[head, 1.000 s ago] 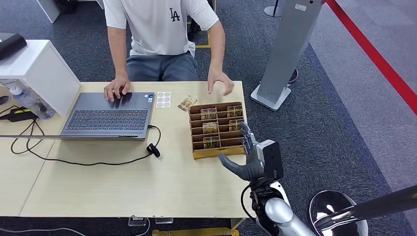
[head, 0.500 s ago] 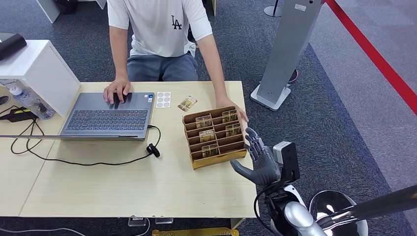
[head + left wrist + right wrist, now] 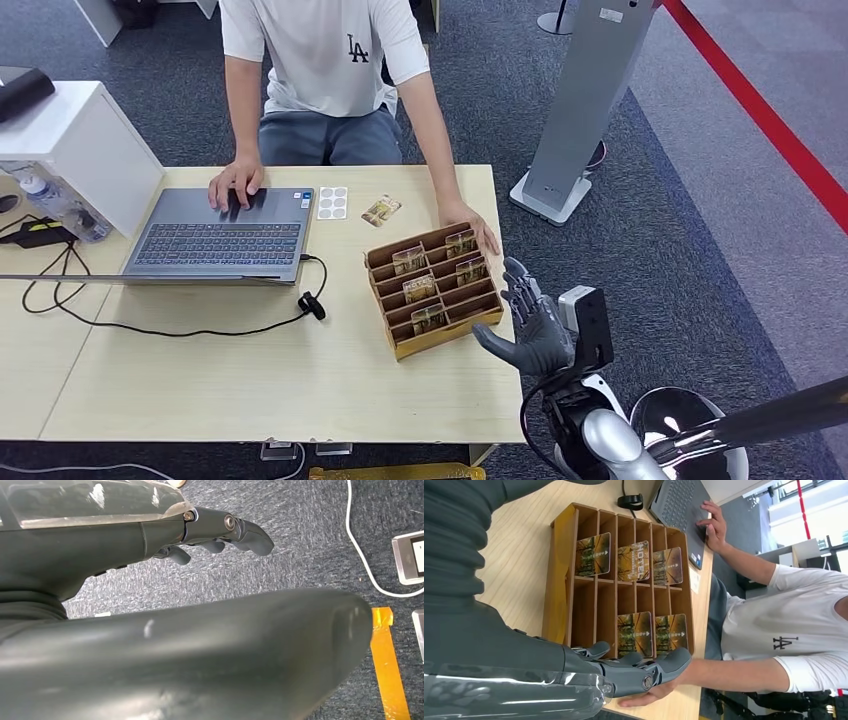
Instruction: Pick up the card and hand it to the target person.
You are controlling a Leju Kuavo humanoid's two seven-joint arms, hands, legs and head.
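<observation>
Right robot hand [image 3: 535, 325] open, fingers spread, raised just beside wooden card rack [image 3: 433, 290], holding nothing

Bright, even light; wrist foregrounds blurred, pics sharp.

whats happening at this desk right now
A seated person rests one hand on a laptop and the other hand on the far corner of a wooden card rack, which sits angled on the table. The right robot hand hovers open beside the rack, holding nothing. One card lies loose on the table.
</observation>
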